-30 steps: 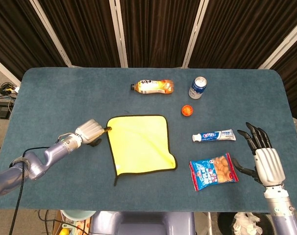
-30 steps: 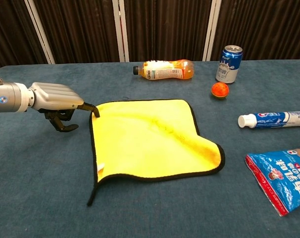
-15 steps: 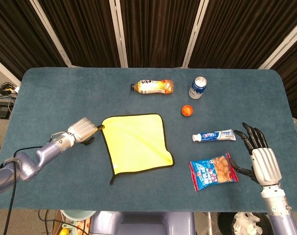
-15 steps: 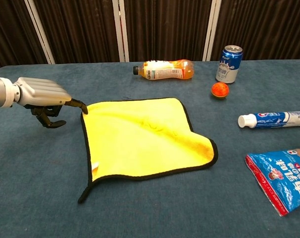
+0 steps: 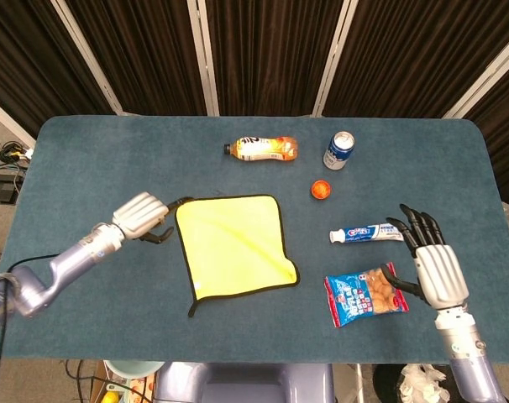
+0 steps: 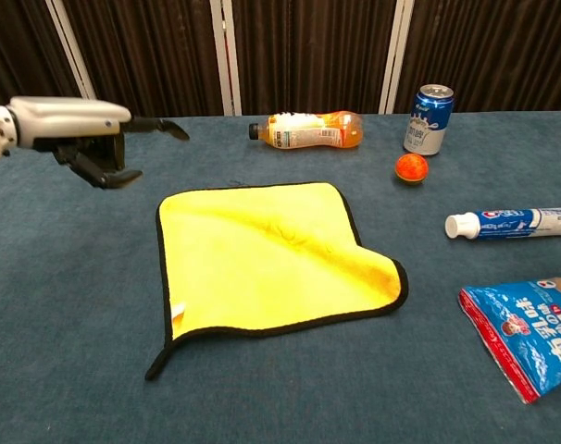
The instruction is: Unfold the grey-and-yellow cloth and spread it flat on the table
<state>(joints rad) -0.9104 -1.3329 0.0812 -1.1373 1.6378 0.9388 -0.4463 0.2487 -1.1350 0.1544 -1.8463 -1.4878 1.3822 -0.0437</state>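
On the table [image 5: 86, 159], cloth [image 5: 234, 245] lying yellow side up, black-edged, near corner curled, left hand [image 5: 140, 215] fingers [image 6: 160, 125] spread, empty.

The robot's left arm [image 5: 44, 273] reaches in from the near left corner of the tabletop, angled toward its middle. Its left hand [image 5: 141, 215] is raised above the surface, back upward, holding nothing, with one finger [image 6: 160, 125] stretched forward and the others curled beneath. The right arm [image 5: 466, 357] rises from the near right corner. The right hand [image 5: 431, 267] is empty, back facing up, its dark fingers [image 5: 414, 228] spread toward the far edge.
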